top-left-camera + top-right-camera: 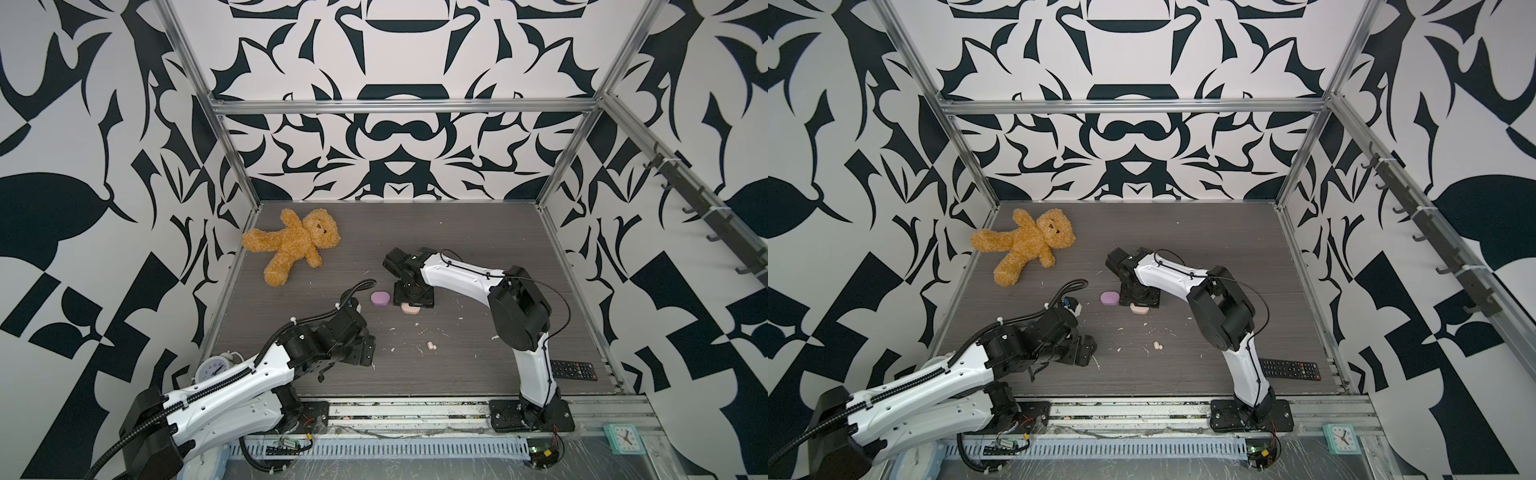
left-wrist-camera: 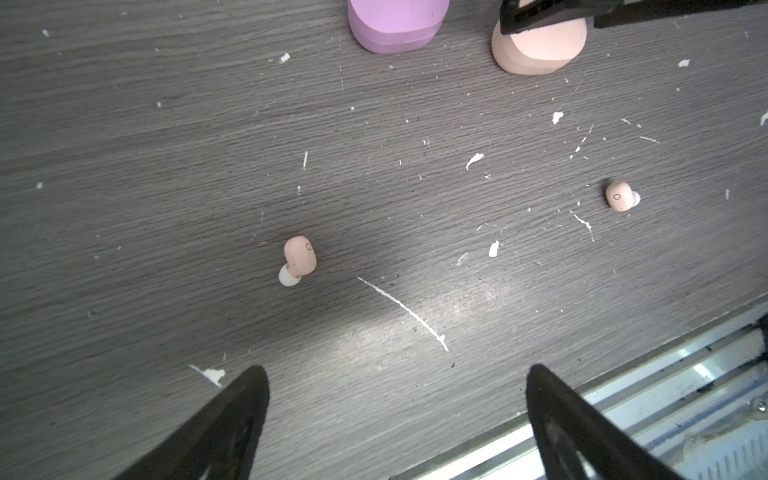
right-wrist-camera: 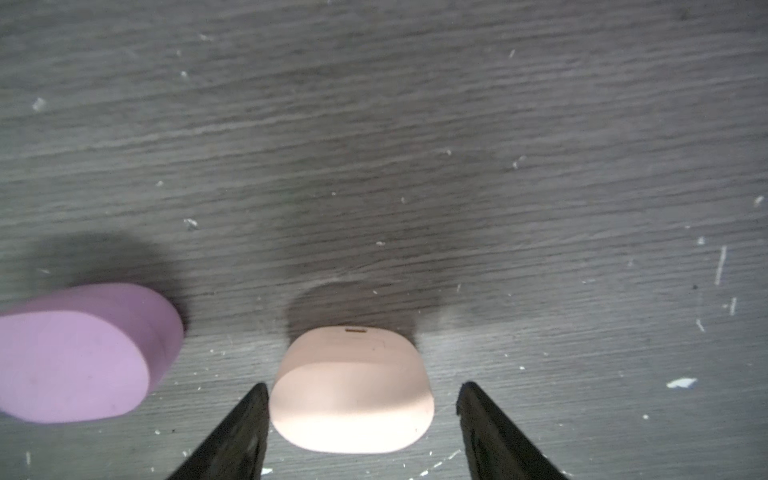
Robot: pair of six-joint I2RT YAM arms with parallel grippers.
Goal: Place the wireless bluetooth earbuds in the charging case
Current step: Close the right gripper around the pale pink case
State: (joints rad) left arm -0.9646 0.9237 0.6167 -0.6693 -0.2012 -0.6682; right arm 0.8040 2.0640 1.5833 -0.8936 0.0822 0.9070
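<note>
Peach case (image 3: 353, 399): lies shut on the tabletop (image 3: 415, 124); our right tool (image 3: 363, 386) stands open around it, ready to hold it.
Peach earbuds (image 2: 299, 259): both loose near our left tool (image 2: 397, 370), which is wide and empty.

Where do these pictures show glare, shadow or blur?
Left wrist view: a pale glare patch on the table, the nearer peach earbud sharp, the left gripper out of focus. Right wrist view: the peach case throws a dark shadow on the table beyond it; the lilac case is slightly blurred. In both top views the frame posts splay outward, a wide-lens perspective.
</note>
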